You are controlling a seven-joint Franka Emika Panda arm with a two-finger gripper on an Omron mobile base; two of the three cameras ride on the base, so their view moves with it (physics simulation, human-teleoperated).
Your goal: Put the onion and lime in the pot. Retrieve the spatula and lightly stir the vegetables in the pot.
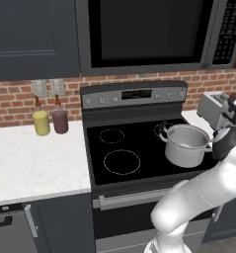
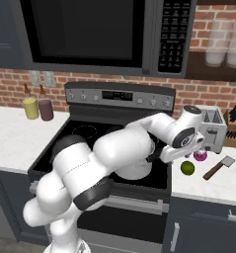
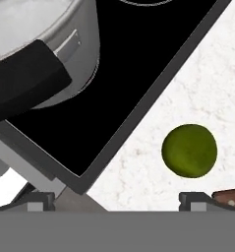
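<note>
While the claw (image 3: 117, 199) hangs spread wide and empty above the desk (image 3: 207, 74) at the stove's right edge, items list outward from it. Lime (image 3: 189, 150): green, on the desk just ahead of the right fingertip. Onion (image 2: 200, 156): magenta, on the desk just beyond the lime, partly hidden by the arm. Spatula (image 2: 218, 167): beside both, further right. Pot (image 3: 38, 54): steel, black-handled, on the cooktop (image 3: 138, 59), left of the claw.

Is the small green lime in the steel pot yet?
Out. The small round green lime lies on the white speckled counter, beside the stove; the shiny steel pot sits on a burner.
</note>
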